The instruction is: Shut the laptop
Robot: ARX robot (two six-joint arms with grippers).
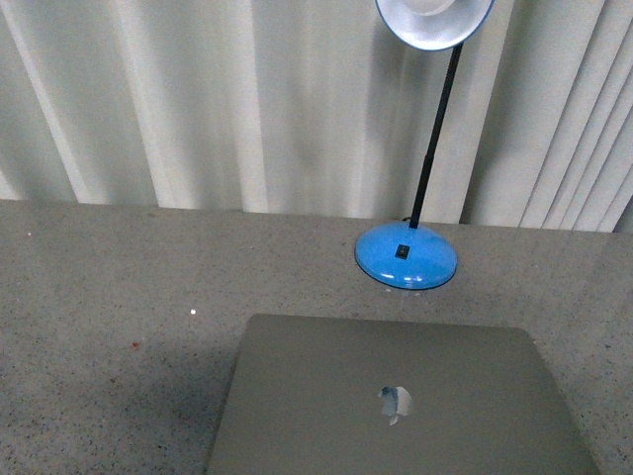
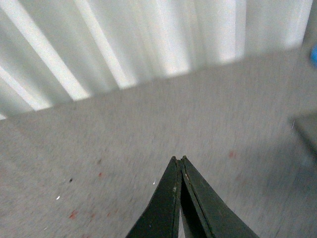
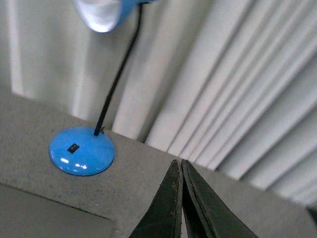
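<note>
The laptop (image 1: 396, 406) lies lid-up on the grey table (image 1: 99, 297) before a blue lamp (image 1: 406, 255); left claw (image 2: 178, 159) and right claw (image 3: 178, 161), tips together, hang clear of it.

Landmark: laptop (image 1: 396, 406). It lies flat on the desk (image 1: 109, 297), lid up, at the near edge of the front view, right of centre. Lamp base (image 1: 406, 256) sits on the desk just behind the laptop's rear edge, apart from it, slightly right of the laptop's middle. Lamp stem (image 1: 435, 139) rises from the base; lamp head (image 1: 433, 20) hangs above and behind the laptop. Curtain (image 1: 198, 99) runs behind the desk, beyond laptop and lamp.
</note>
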